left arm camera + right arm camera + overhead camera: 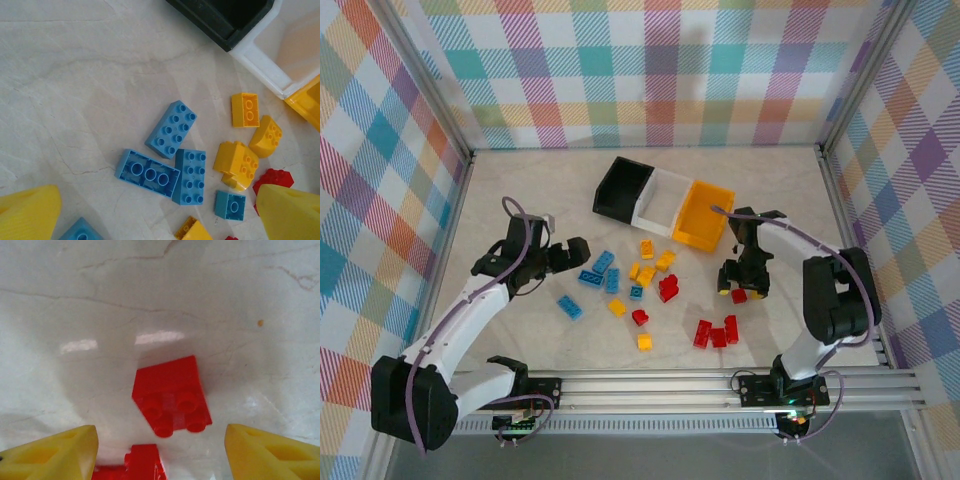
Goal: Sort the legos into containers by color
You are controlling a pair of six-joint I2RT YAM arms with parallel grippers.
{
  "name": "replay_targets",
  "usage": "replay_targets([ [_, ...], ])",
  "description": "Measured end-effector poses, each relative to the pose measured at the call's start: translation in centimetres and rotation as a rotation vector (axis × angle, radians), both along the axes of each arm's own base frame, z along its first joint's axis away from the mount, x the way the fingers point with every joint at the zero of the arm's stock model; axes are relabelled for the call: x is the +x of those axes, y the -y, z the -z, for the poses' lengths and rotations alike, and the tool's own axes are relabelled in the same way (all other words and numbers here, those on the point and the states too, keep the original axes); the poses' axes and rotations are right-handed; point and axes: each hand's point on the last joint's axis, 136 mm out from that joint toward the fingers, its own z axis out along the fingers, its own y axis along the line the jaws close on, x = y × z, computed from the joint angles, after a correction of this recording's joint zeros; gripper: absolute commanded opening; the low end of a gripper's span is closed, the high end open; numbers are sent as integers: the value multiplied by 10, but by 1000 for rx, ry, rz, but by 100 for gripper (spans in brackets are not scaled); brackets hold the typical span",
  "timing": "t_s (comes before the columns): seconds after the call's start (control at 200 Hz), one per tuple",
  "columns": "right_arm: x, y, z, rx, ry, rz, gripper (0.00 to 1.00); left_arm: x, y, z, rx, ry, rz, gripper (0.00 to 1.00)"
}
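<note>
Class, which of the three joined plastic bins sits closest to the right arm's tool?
The yellow-orange rectangular plastic bin at the row's right end, beside the right tool; the white bin and black bin lie farther left.

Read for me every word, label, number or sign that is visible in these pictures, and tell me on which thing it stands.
There are none that can be read.
Blue legos and red lego: the studs look plain; any embossed mark is too blurred to tell.
Black bin, white bin, yellow-orange bin: no label visible.
Checked walls: coloured pattern, no writing.
</note>
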Motion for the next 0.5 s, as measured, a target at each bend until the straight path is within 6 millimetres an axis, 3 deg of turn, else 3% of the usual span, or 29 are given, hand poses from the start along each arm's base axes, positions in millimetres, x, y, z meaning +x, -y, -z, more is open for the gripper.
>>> replay_targets([
  [0.405,6,5,19,-41,-15,-27,55,-6,-2,8,6,-20,0,100],
  [0.5,5,6,23,-45,-24,-28,48,-6,-2,9,7,-23,0,100],
])
